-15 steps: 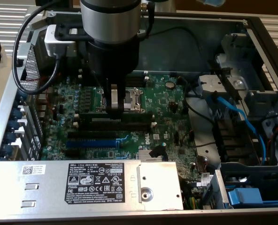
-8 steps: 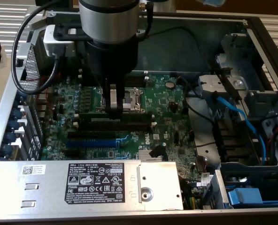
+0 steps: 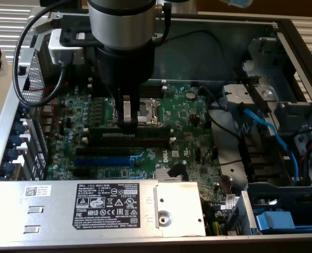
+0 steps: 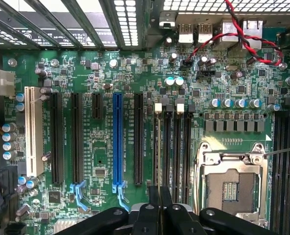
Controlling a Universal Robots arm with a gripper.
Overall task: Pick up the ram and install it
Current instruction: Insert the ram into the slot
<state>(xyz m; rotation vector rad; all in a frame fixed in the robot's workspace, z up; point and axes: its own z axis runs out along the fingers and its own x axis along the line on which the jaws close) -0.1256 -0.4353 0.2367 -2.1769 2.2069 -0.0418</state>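
Ram (image 4: pixel 159 198) sits edge-on between my gripper's (image 3: pixel 128 122) fingers, pinched nearly together on it, I judge. Its long axis parallels the black memory slots (image 4: pixel 177 147) directly beneath.

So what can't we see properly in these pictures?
- Middle of the ram, exterior view: the gripper covers it, so whether it's clicked in can't be told.
- The ram's label, wrist view: the stick is edge-on between the fingers.
- Print on the white sticker, exterior view: too small to read.
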